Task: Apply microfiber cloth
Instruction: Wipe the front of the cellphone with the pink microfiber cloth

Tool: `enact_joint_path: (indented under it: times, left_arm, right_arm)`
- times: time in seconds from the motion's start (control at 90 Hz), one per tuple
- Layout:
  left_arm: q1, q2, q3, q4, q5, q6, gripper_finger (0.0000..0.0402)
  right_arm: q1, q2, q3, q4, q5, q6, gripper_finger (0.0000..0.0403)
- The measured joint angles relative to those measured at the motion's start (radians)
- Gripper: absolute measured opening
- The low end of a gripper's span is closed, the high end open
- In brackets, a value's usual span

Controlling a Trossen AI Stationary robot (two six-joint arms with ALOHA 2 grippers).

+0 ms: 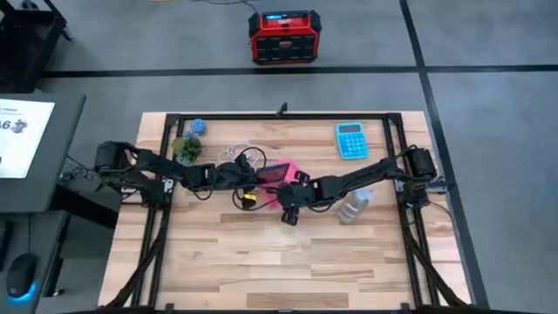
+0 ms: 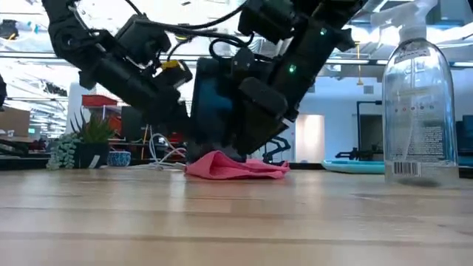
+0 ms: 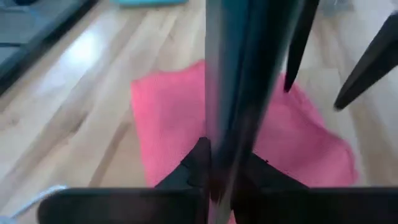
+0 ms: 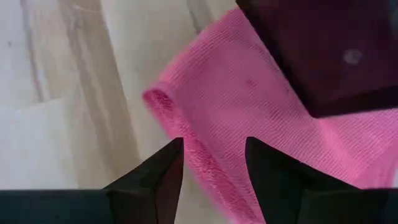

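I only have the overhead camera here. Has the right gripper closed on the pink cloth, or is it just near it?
Observer: It is open. The right wrist view shows the right gripper with the folded edge of the microfiber cloth between its fingers.
Operator: Is the phone lying flat on the cloth?
Observer: No. In the low view the phone stands upright over the cloth, and the left wrist view shows it edge-on in the left gripper.
Operator: Is the cloth spread out?
Observer: No. The low view shows it bunched in a low heap on the table.
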Motion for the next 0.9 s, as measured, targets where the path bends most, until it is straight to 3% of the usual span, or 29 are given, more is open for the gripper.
enact_joint_path:
  times: [0.233,0.656,0.9]
  left_arm:
    - [0.003,-0.057,0.001,0.039,0.029,0.007,0.0013]
    - [0.019,0.104,0.001,0.090,0.049,-0.014,0.0013]
    - [0.025,0.094,0.002,0.086,0.049,-0.033,0.0013]
  right_arm:
    - [0.012,0.000,0.000,0.015,-0.003,-0.008,0.0162]
    - [0.011,0.000,0.000,0.025,-0.003,-0.037,0.0162]
    - [0.012,0.000,0.000,0.031,-0.004,-0.037,0.0162]
